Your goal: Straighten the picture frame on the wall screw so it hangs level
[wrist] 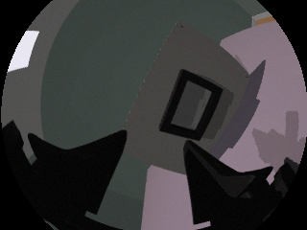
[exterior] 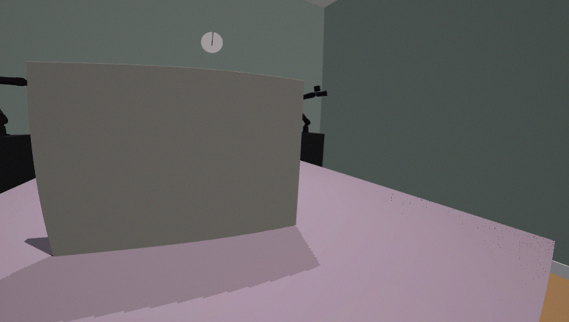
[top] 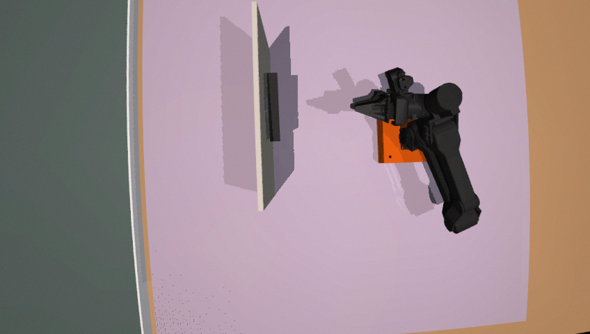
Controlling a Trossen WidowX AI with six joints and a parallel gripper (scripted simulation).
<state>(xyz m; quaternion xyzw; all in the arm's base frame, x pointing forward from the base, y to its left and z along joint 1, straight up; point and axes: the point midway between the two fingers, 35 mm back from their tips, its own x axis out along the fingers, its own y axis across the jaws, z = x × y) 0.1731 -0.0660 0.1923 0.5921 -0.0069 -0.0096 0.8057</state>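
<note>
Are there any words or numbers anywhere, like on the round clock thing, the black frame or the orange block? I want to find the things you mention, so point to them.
No words, labels or numbers can be read anywhere.
Round white disc (exterior: 207,43): one dark line, no numbers I can make out.
Black frame (top: 275,107) (wrist: 215,106): no writing shows.
Orange block (top: 397,154): a dark dot, no letters.

no lettering, numbers, labels, brands or signs can be read on anything in these 3 views.

A pale pink tabletop (top: 331,248) (exterior: 399,279) (wrist: 165,201) carries an upright panel (top: 258,124) (exterior: 167,155) (wrist: 149,110); an orange base (top: 385,155).
</note>
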